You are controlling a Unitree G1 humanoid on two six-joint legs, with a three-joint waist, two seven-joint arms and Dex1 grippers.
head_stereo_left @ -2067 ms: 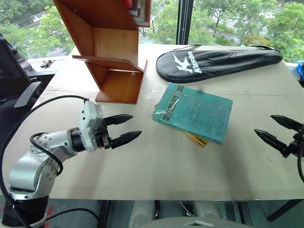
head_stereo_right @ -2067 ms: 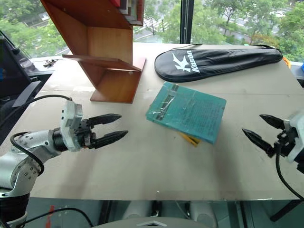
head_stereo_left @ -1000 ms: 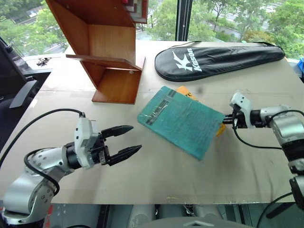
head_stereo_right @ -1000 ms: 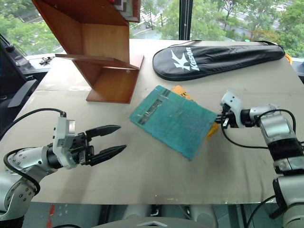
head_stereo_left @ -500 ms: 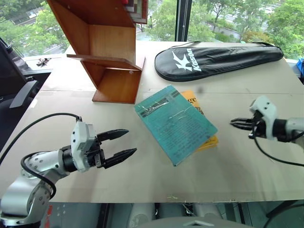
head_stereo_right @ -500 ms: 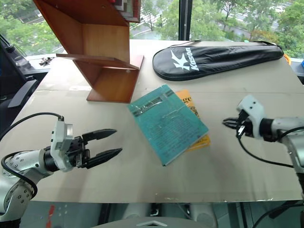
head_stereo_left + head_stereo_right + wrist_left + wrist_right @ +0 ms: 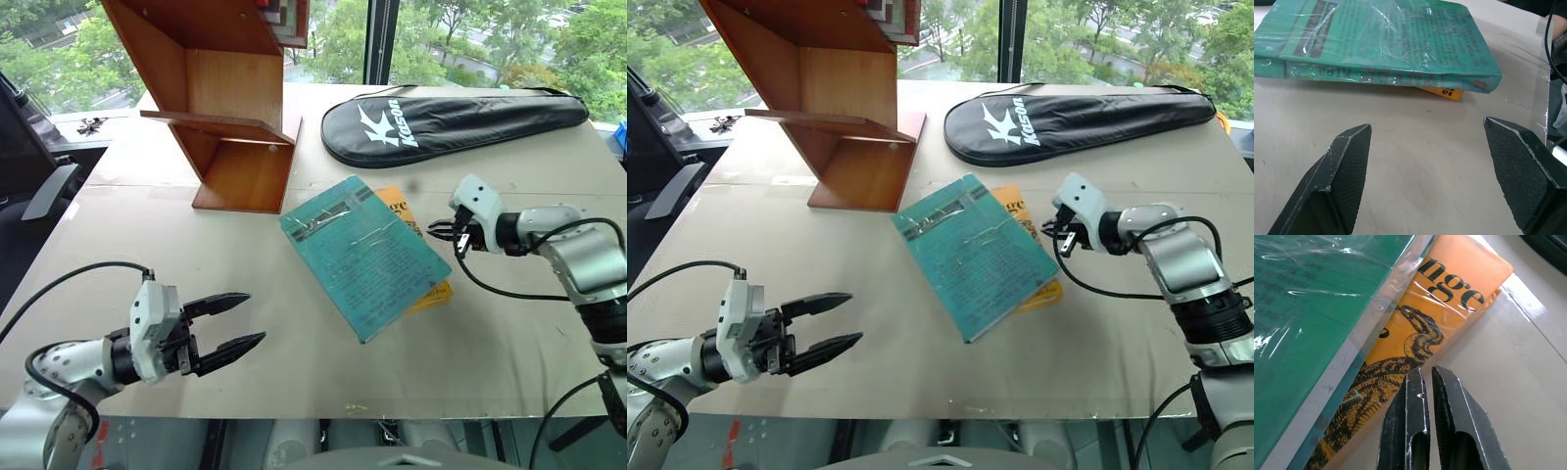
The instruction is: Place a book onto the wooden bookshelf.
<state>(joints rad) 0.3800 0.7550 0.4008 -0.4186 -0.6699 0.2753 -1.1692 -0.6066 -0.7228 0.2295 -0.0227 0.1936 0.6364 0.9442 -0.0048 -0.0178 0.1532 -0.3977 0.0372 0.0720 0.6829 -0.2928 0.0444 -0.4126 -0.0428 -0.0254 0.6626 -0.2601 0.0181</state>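
The teal book (image 7: 361, 257) in its glossy plastic cover lies flat mid-table, resting partly on a smaller yellow book (image 7: 400, 210). My right gripper (image 7: 432, 231) is shut and empty, its tips just right of the yellow book's edge (image 7: 1449, 298), slightly above the table. In the right wrist view the shut fingertips (image 7: 1426, 369) point at that yellow cover beside the teal book (image 7: 1312, 308). My left gripper (image 7: 256, 317) stands open and empty near the table's front left, well short of the book (image 7: 1381, 39). The wooden bookshelf (image 7: 230, 117) stands at the back left.
A black racket bag (image 7: 451, 117) lies along the back right of the table. A dark chair (image 7: 29, 147) stands beyond the table's left edge. Bare tabletop (image 7: 294, 352) stretches between the left gripper and the books.
The teal book swung round, uncovering more of the yellow book. The shut right gripper pulled away to the right, then came back toward the books. The left gripper drifted back toward the front-left edge.
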